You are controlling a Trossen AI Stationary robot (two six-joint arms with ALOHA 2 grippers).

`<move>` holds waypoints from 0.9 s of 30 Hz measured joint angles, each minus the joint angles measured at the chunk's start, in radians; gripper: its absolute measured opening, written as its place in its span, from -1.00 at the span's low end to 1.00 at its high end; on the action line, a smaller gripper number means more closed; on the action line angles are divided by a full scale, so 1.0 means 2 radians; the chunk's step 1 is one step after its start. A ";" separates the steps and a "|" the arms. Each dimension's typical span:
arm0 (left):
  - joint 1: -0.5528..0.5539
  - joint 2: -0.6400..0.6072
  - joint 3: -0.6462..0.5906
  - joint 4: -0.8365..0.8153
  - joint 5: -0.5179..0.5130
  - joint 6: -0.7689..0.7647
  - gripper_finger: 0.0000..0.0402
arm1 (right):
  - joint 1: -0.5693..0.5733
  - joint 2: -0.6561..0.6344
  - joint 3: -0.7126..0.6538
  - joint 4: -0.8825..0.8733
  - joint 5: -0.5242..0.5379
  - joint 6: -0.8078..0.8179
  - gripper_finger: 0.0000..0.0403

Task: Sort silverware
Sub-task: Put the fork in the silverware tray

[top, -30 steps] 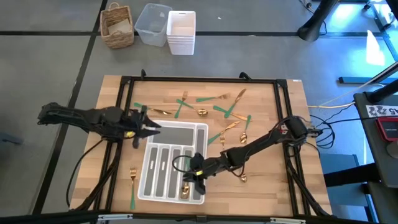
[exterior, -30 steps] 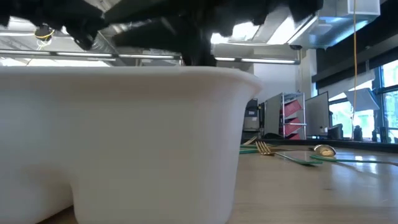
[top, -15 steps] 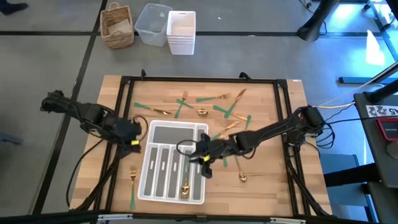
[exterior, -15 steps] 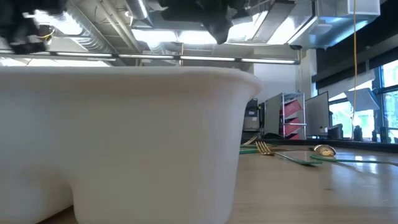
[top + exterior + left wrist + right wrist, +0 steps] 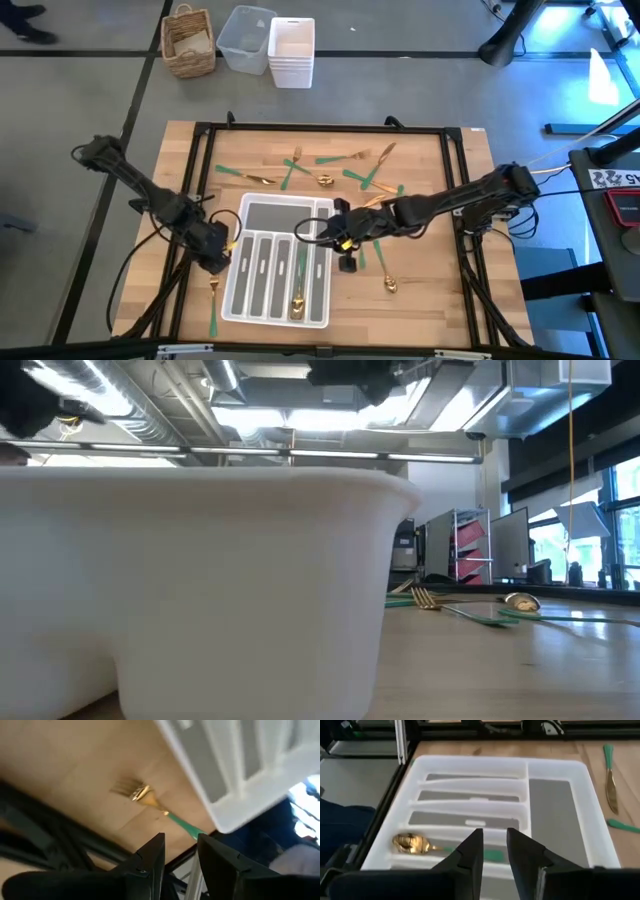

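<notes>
Wrist views, left gripper (image 5: pixel 179 851) jaws slightly apart, empty, above fork (image 5: pixel 150 800), right gripper (image 5: pixel 494 847) likewise over tray (image 5: pixel 592 815)

I see a wooden surface (image 5: pixel 430 300) carrying a white tray (image 5: pixel 262 213), one fork (image 5: pixel 213 290) just beside it, and silverware (image 5: pixel 330 170) scattered beyond.

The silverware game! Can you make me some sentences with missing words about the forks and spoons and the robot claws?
1. The only piece already lying in the white tray is a ____.
2. The left claw hovers near a ____ that lies on the table beside the tray.
3. The handles of the silverware are coloured ____.
4. The right claw holds ____.

Missing words: spoon; fork; green; nothing
</notes>
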 joint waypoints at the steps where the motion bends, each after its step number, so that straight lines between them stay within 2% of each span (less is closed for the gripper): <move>1: -0.008 0.011 0.000 0.003 0.000 -0.018 -0.46 | 0.000 -0.002 0.000 -0.011 0.000 0.000 -0.56; 5: -0.036 0.053 0.000 0.015 0.004 -0.085 -0.46 | 0.000 -0.010 0.000 -0.065 0.000 0.000 -0.56; 10: -0.062 0.094 0.000 0.073 0.005 -0.141 -0.46 | 0.000 -0.014 0.000 -0.104 0.000 -0.001 -0.56; 16: -0.086 0.144 0.000 0.119 0.000 -0.175 -0.46 | 0.000 -0.014 0.000 -0.124 0.000 -0.017 -0.56; 27: -0.105 0.197 0.000 0.127 0.005 -0.186 -0.46 | 0.000 -0.014 0.000 -0.143 0.000 -0.041 -0.56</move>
